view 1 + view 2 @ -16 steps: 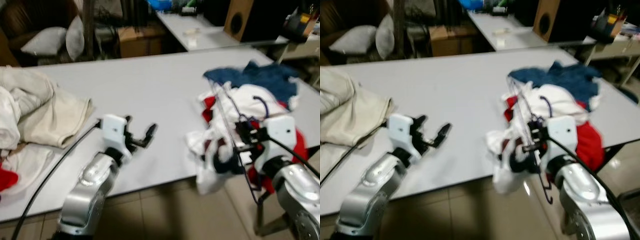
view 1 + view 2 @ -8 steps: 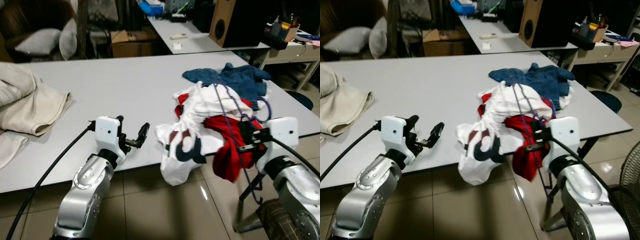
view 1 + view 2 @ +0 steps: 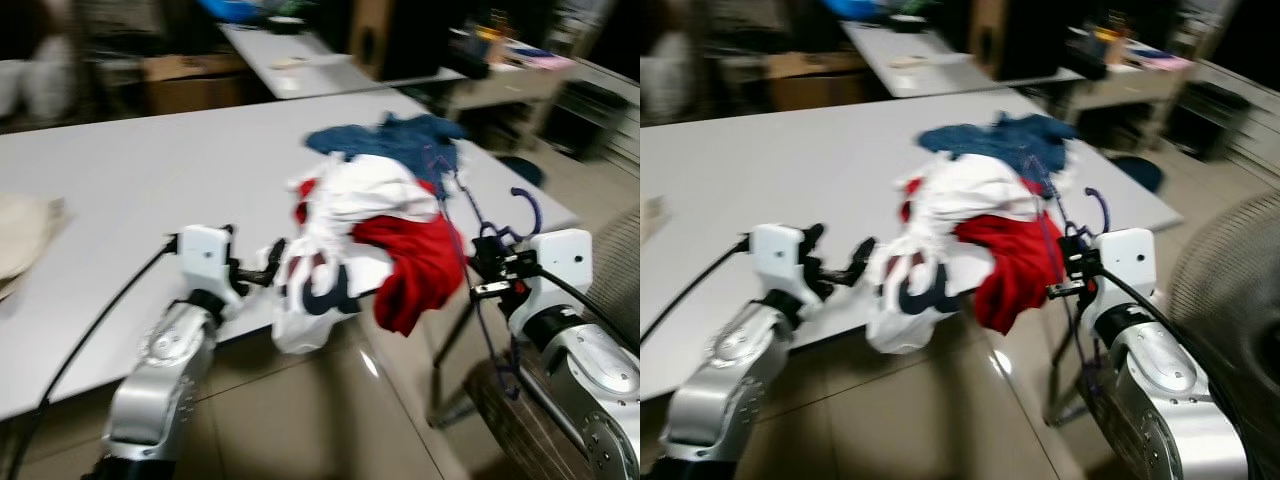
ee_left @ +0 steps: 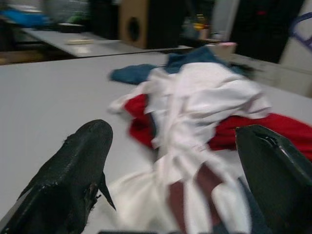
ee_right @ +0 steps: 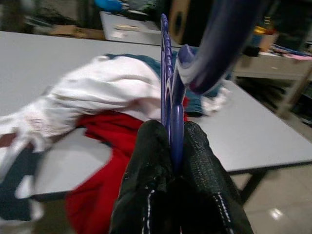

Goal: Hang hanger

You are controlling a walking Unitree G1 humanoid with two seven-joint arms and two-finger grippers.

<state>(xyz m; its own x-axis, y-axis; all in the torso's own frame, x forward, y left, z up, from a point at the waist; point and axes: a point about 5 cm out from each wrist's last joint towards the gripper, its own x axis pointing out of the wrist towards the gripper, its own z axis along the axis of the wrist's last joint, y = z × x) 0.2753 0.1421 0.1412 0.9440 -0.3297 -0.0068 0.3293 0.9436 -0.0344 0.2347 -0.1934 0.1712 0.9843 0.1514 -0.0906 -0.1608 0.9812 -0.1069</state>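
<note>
- Right of centre in the head view we see our right gripper (image 3: 487,272), fingers pinched tight on the purple hanger (image 3: 478,235); the wrist view confirms it, both black fingers (image 5: 146,165) pressed flat against the hanger's thin frame.
- The hanger's hook curls up at centre right, above the gripper, and its lower loop trails down toward the floor; motion blur smears the thin wire, so we can't trace its full outline.
- The hanger's upper part runs up in front of the clothes pile (image 3: 370,200): white, red and blue garments heaped at the table (image 3: 150,180) edge, mid-frame.
- A white garment (image 3: 305,300) with dark markings droops over the table edge at centre.
- At centre left our left gripper (image 3: 255,275) hangs just beside that white garment, fingers spread wide and holding nothing.
- The upper part of the frame is dim and blurred: a speaker box (image 3: 372,35) and a second table, little else readable.
</note>
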